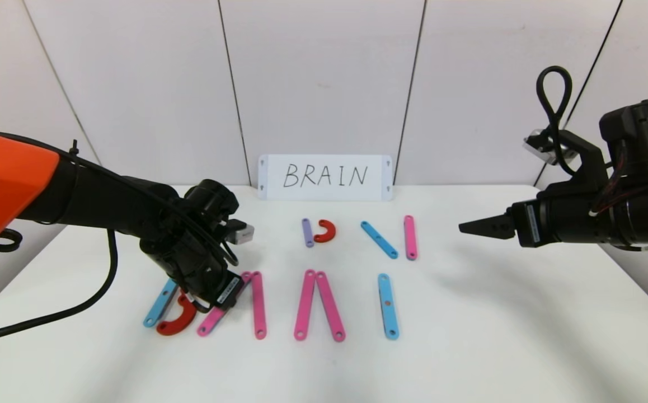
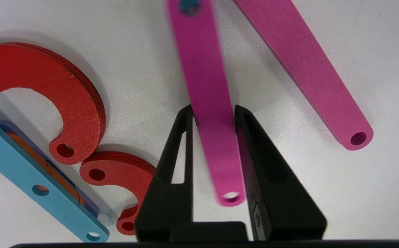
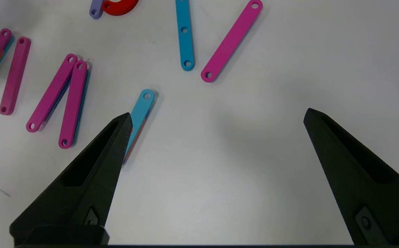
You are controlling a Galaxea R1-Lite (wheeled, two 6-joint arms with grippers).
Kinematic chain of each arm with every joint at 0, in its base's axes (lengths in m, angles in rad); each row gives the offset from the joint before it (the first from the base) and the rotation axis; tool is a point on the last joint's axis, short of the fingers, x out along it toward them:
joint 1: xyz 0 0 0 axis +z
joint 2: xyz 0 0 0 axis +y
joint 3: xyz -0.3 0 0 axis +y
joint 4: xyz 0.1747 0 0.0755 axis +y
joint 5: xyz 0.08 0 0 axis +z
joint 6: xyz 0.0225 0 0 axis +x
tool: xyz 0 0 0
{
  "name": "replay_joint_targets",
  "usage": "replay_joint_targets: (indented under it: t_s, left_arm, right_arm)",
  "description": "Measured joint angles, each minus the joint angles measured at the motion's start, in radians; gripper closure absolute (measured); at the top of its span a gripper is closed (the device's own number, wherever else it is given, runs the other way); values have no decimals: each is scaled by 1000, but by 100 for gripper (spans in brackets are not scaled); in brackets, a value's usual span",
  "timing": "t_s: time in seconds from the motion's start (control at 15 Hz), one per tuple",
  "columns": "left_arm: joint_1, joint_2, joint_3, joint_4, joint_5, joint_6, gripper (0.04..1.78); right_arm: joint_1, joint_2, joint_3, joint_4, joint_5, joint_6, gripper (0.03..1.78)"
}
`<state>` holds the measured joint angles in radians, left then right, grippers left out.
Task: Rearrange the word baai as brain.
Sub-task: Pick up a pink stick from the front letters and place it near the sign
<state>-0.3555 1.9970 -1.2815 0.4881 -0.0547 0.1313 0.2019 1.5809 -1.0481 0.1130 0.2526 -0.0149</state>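
White table: left gripper fingers clamped on pink bar beside red curves; right gripper fingers apart.

We see a white table with a front row: blue bar, two red curves, four pink bars, another blue bar. Behind lie a purple bar, red curve, blue bar, pink bar and BRAIN card.

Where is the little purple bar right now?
In the head view, the purple bar lies just below the BRAIN card, touching a small red curve on its right side.
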Motion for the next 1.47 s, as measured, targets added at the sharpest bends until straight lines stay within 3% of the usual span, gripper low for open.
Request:
replay_joint_targets:
  t_s: [0.13,0.47,0.87,1.13,1.47]
  left_arm:
    - [0,2,0,0,1,0,151]
    - [0,1,-8,0,3,-7,151]
    - [3,-12,-75,1,3,-134,151]
    - [35,-12,-210,1,9,-244,151]
    - [120,124,-486,19,55,-261,151]
  right_arm:
    - [0,-1,3,0,0,-1,7]
    - [0,-1,5,0,-1,-3,7]
    - [0,-2,9,0,-1,-4,7]
    - [1,-1,10,-2,-2,-3,7]
    - [0,1,10,-2,-3,-3,7]
